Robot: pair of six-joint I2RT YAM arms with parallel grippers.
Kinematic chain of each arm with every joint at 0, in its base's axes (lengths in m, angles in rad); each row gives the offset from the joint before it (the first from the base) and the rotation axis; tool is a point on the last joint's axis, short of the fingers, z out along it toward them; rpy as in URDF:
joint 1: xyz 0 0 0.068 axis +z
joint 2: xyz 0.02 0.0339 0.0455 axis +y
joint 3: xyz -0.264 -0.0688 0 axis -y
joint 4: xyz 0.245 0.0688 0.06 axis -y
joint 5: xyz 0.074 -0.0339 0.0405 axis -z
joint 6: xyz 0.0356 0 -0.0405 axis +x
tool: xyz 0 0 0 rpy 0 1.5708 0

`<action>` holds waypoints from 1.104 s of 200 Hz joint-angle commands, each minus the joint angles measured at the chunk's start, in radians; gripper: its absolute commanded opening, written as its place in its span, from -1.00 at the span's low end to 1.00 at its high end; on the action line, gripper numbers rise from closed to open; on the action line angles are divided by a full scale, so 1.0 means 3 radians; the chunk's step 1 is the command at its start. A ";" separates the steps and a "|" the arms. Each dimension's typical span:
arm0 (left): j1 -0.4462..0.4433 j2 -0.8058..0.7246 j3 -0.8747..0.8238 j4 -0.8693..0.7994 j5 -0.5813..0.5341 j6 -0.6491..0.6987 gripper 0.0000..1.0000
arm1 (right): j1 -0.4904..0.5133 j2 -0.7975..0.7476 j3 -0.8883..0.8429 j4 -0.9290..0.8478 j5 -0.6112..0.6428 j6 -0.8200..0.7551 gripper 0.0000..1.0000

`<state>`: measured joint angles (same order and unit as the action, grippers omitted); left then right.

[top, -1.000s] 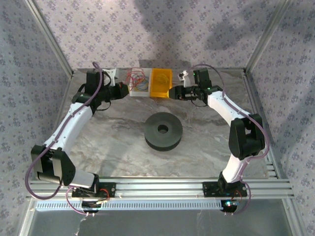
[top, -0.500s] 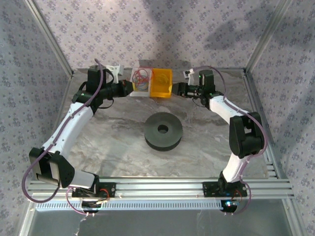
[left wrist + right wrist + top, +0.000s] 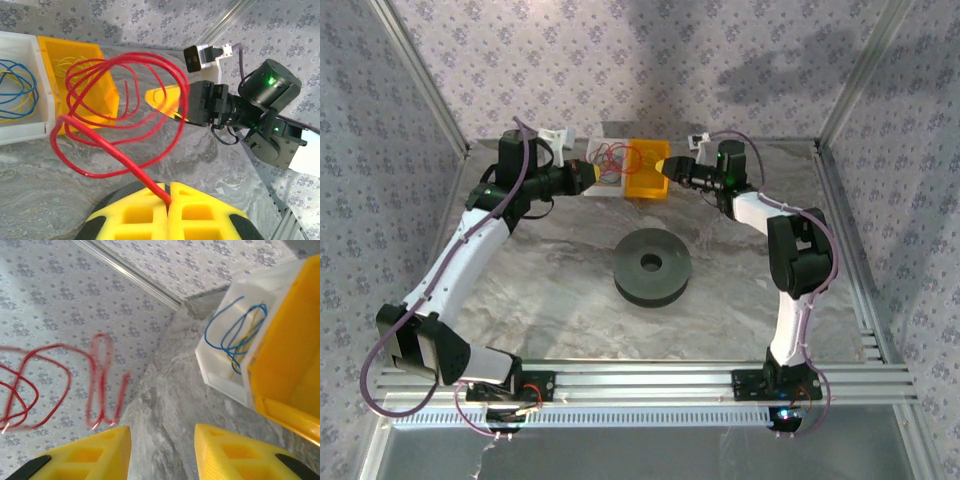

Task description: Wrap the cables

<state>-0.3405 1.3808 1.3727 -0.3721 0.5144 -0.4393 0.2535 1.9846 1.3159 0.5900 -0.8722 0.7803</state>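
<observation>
Red cables [image 3: 100,141] (yellow bin [image 3: 70,50])

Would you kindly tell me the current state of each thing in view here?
left gripper, shut on the red cable.
right gripper, open, empty.
red cable, loosely coiled, hanging in the air.
black spool, lying flat, bare.
white bin, holding blue and yellow wires.
yellow bin, open-topped, touching the white bin.
</observation>
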 commanded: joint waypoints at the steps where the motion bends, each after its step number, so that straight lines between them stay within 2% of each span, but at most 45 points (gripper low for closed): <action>1: -0.0026 -0.0106 0.0156 0.0029 0.0111 -0.0039 -1.00 | 0.0072 0.0084 0.0177 0.0375 -0.0084 0.0167 -0.21; 66: -0.0053 -0.0079 0.0203 0.0044 0.0155 -0.0060 -1.00 | 0.0231 0.0294 0.0436 0.0523 -0.0074 0.0259 -0.21; 166: -0.0077 -0.0098 0.0216 0.0025 0.0217 -0.0054 -1.00 | 0.0272 0.0466 0.0692 0.0655 -0.0038 0.0391 -0.24; 221: -0.0077 -0.0098 0.0181 0.0053 0.0297 -0.0059 -1.00 | 0.0261 0.0408 0.0542 0.1141 -0.0043 0.0489 -0.21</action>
<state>-0.3557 1.3808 1.3998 -0.3717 0.5652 -0.4469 0.3302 2.1021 1.4849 0.8139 -0.8795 0.9039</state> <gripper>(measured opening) 0.054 0.391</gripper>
